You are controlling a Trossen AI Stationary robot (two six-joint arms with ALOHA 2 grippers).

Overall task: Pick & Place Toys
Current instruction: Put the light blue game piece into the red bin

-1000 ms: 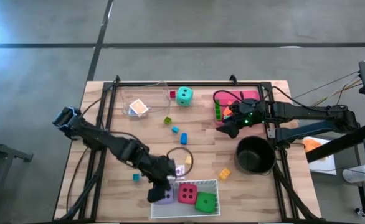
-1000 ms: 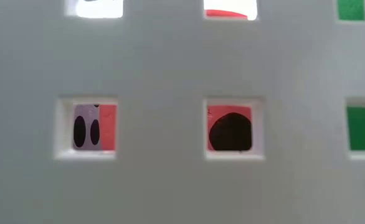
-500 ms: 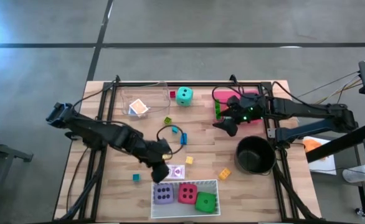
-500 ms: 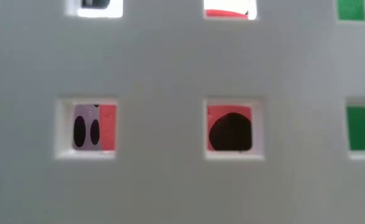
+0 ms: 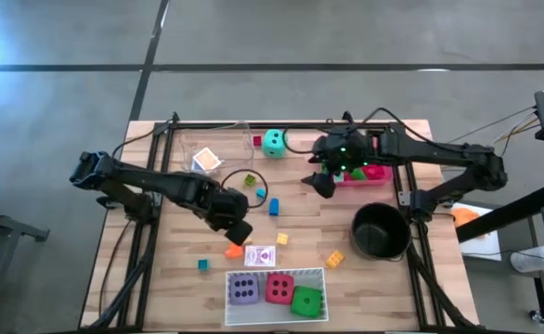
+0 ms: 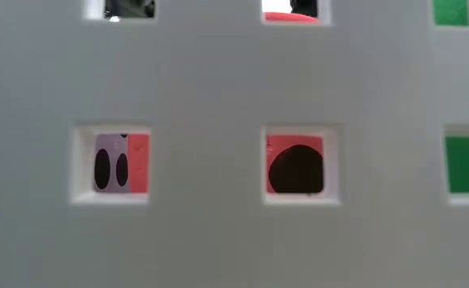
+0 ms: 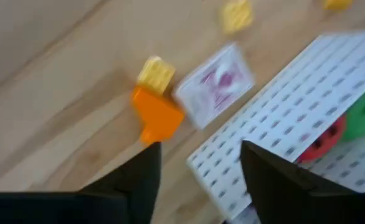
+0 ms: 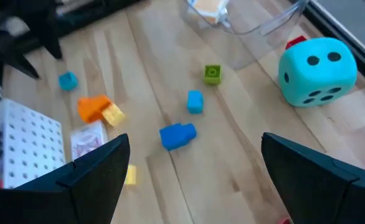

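Note:
My left gripper [image 5: 238, 230] [image 7: 198, 186] hangs open over the table, just beyond the white tray [image 5: 320, 274]. An orange block [image 7: 156, 115] lies on the wood ahead of its fingers, beside a yellow block [image 7: 156, 71] and a playing card [image 7: 213, 92]. The purple die [image 5: 244, 289], red die [image 5: 279, 289] and green die [image 5: 306, 300] sit in the white tray. My right gripper [image 5: 323, 181] [image 8: 195, 186] hovers open right of table centre, empty. The teal die [image 8: 316, 70] rests on the wood near the far edge.
Blue blocks [image 5: 274, 206] [image 5: 261, 193], a green block [image 5: 250, 179], a small teal block [image 5: 202, 264] and a yellow block [image 5: 334, 258] are scattered on the wood. A clear tray [image 5: 207, 153] stands far left, a pink tray [image 5: 374, 172] far right, a black pot [image 5: 381, 232] at right.
My left gripper has gone from above the purple die in the white tray toward the table's far edge, rolling its wrist. An orange block now shows on the wood by the tray where none showed before. My right gripper has drifted toward the table's left.

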